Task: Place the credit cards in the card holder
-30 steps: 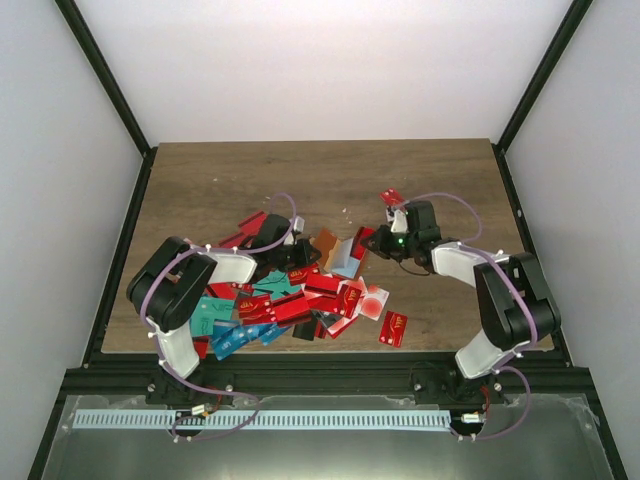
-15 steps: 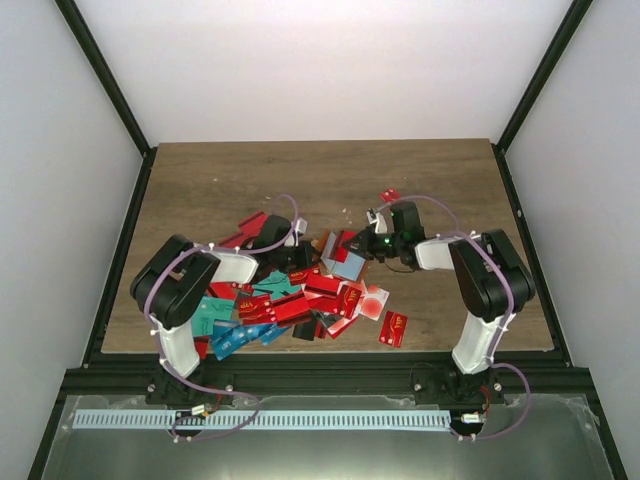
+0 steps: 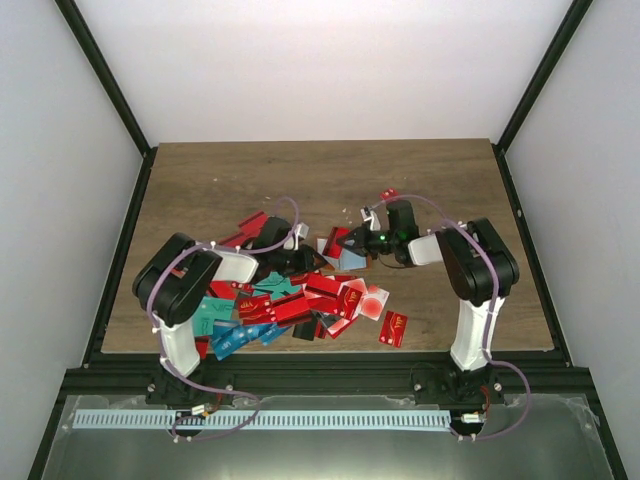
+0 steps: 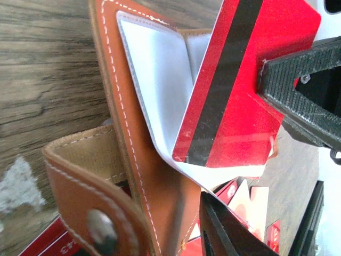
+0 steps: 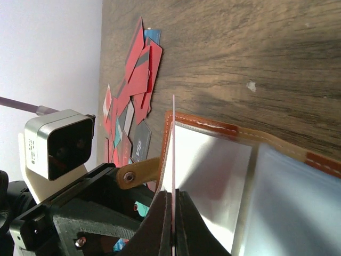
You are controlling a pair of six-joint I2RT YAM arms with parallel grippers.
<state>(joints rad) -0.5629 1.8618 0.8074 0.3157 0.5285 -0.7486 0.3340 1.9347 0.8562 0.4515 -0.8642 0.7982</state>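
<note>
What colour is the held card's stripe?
Black stripe on the red card; clearest in left wrist view.

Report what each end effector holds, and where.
Right end effector: red card, by the edge opposite its stripe. Left end effector: at the card holder, grip cannot be told.

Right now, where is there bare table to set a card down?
Free: the far half of the table, beyond the cards, and a small patch right of the lone card. Crowded: the near-left pile, and around the holder, where the right gripper pinches a red card.
</note>
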